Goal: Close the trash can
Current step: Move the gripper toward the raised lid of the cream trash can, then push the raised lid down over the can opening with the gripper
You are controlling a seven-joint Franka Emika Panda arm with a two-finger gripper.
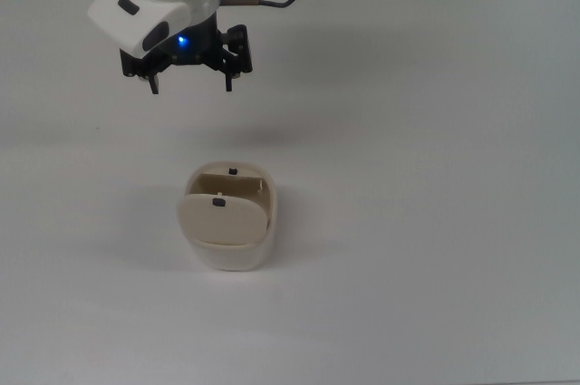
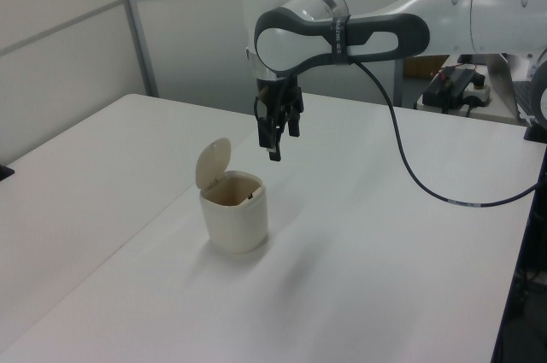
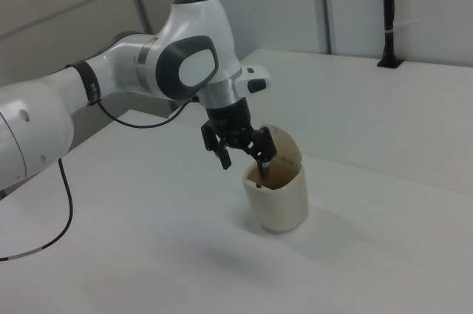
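Note:
The cream trash can point(image 1: 237, 254) stands on the white table, near the middle of the top view. Its flat lid point(image 1: 222, 219) is swung up and stands roughly upright, with a small dark tab point(image 1: 218, 203) on it, so the inside shows. In the left view, the lid point(image 2: 212, 161) rises at the left side of the trash can point(image 2: 236, 216). My gripper point(image 1: 191, 86) hangs in the air beyond the bin, open and holding nothing. In the right view, the gripper point(image 3: 245, 160) is just left of the rim of the trash can point(image 3: 279, 199) and above it, and the lid point(image 3: 286, 148) shows behind it.
A black cable point(image 2: 402, 145) loops from the arm down over the table. The table's edge point(image 2: 513, 286) runs down the left view's right side. A black post base point(image 3: 389, 61) stands at the far back of the right view.

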